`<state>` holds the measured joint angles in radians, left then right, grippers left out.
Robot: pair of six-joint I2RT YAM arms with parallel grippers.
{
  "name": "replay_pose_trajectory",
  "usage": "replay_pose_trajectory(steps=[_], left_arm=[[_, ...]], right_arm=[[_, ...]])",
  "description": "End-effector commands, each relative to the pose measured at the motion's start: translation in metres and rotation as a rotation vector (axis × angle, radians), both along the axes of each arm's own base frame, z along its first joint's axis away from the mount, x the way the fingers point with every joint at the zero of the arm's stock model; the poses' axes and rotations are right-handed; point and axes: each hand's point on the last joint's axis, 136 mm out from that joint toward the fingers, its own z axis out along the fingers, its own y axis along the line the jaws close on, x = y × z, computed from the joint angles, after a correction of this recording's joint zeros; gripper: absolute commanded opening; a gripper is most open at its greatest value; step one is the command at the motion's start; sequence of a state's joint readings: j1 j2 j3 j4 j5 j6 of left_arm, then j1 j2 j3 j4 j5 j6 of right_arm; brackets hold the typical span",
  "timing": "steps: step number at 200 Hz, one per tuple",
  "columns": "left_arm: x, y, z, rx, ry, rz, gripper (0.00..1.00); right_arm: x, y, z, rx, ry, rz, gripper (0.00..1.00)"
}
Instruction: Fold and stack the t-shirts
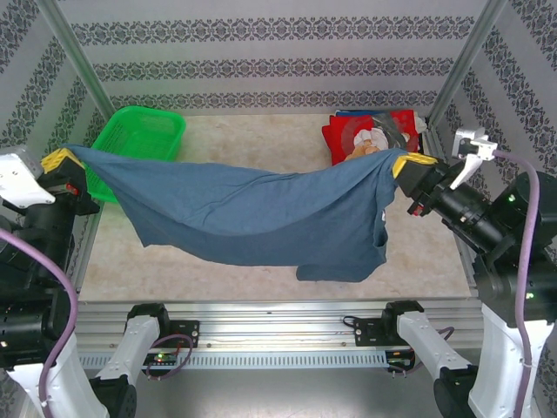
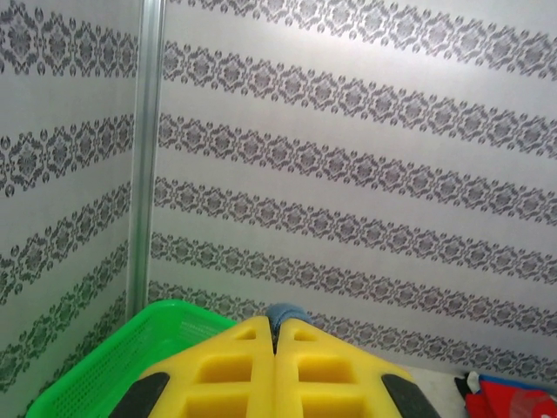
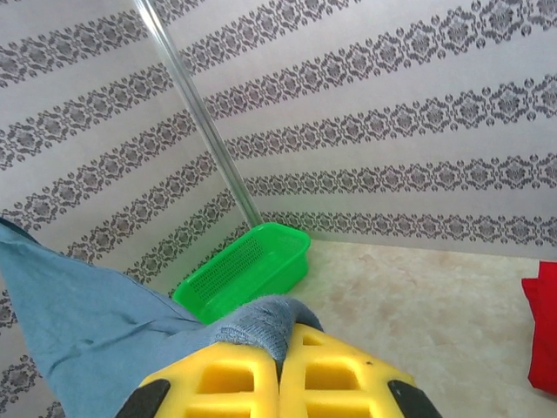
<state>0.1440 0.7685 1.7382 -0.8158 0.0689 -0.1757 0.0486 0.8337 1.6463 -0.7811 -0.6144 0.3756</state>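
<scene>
One green mesh basket [image 1: 139,131] sits upper left, with the hanging tee's edge crossing its front. One slate-blue t-shirt [image 1: 261,218] stretches across mid-frame, strung between the left gripper [image 1: 63,159] and right gripper [image 1: 409,164], both pinched tight on its ends. One red printed shirt [image 1: 374,135] lies folded upper right on the beige marbled table [image 1: 174,270]. Striped damask wallpaper [image 1: 261,61] all around.

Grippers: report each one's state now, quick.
Left gripper: closed, holding the blue t-shirt.
Right gripper: closed, holding the same shirt's other end.
</scene>
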Motion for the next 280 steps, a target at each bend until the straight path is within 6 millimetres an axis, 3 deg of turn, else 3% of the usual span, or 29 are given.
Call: replay_pose_trajectory(steps=[1, 29, 66, 100, 132, 154, 199, 280], left_arm=[[0.017, 0.005, -0.014, 0.027, 0.044, 0.016, 0.0], [0.033, 0.004, -0.035, 0.018, 0.102, -0.003, 0.0], [0.069, 0.01, -0.086, -0.019, 0.203, 0.003, 0.0], [0.112, 0.016, -0.134, -0.048, 0.297, 0.002, 0.0], [0.162, 0.025, -0.167, -0.063, 0.363, 0.014, 0.0], [0.194, 0.03, -0.181, -0.059, 0.395, 0.015, 0.0], [0.237, 0.03, -0.194, -0.077, 0.395, -0.017, 0.0], [0.303, 0.037, -0.251, -0.095, 0.511, -0.027, 0.0]], right_arm=[[0.021, -0.001, -0.011, -0.001, 0.029, -0.019, 0.0], [0.034, -0.003, -0.025, -0.011, 0.059, -0.034, 0.0], [0.069, -0.01, -0.063, -0.03, 0.153, -0.089, 0.0], [0.112, -0.016, -0.103, -0.046, 0.236, -0.125, 0.0], [0.159, -0.028, -0.139, -0.102, 0.287, -0.196, 0.0], [0.188, -0.029, -0.16, -0.13, 0.312, -0.203, 0.0], [0.243, -0.032, -0.19, -0.191, 0.347, -0.231, 0.0], [0.307, -0.038, -0.242, -0.287, 0.418, -0.269, 0.0]])
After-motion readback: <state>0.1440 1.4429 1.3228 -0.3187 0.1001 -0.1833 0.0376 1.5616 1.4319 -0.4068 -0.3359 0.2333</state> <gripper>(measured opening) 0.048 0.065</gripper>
